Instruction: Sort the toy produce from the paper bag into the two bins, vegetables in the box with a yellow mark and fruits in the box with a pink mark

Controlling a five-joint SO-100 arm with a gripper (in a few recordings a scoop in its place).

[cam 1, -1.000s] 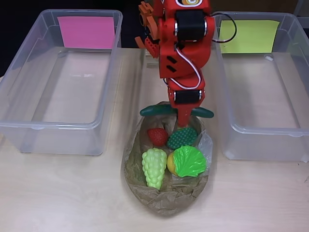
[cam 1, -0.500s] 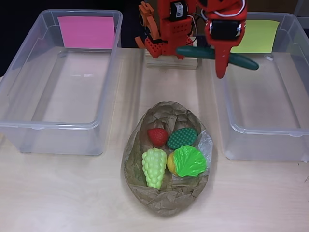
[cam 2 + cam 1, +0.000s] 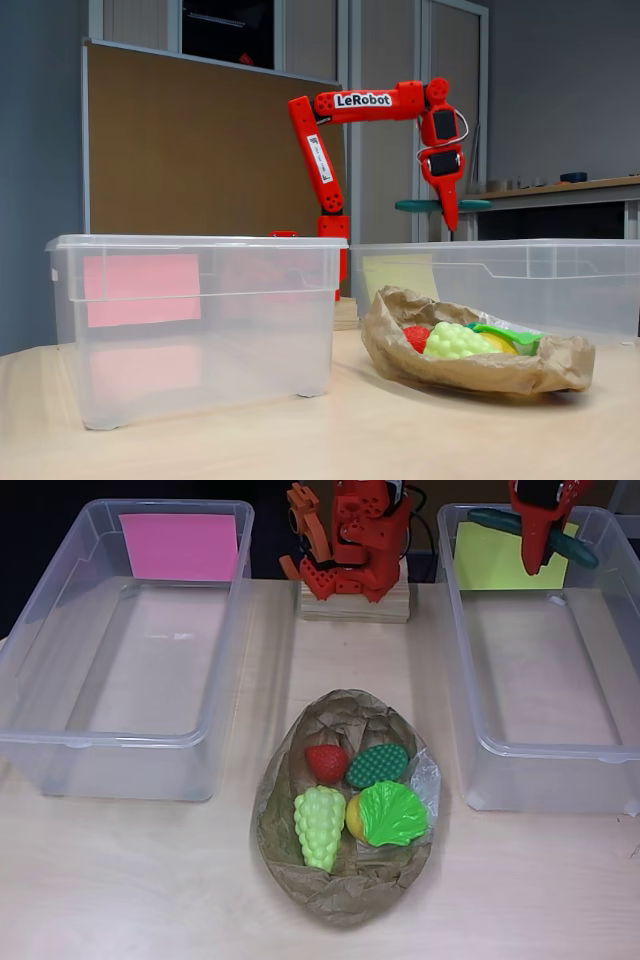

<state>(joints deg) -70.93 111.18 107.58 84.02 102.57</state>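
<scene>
Clear plastic bins stand either side of the table: the left bin (image 3: 125, 650) in the overhead view carries a pink mark (image 3: 178, 546) on its far wall and holds nothing, and the right bin (image 3: 545, 660) carries a yellow mark (image 3: 500, 555) and also has a bare floor. Between them, nearer the camera, lies the crumpled paper bag (image 3: 345, 880), open at the top. Inside it sit a red strawberry (image 3: 326, 762), a dark green bumpy piece (image 3: 377, 765), pale green grapes (image 3: 319, 825), a bright green lettuce leaf (image 3: 392, 814) and a yellow piece (image 3: 353, 816) mostly hidden under the leaf

The red gripper (image 3: 533, 545) hangs above the far end of the right bin, over the yellow mark, clamped across the middle of a long dark green vegetable (image 3: 490, 520) that lies level and sticks out on both sides. In the fixed view the gripper (image 3: 451, 215) points straight down, with the vegetable (image 3: 415, 206) held crosswise well above the bin rim (image 3: 500, 246)
</scene>
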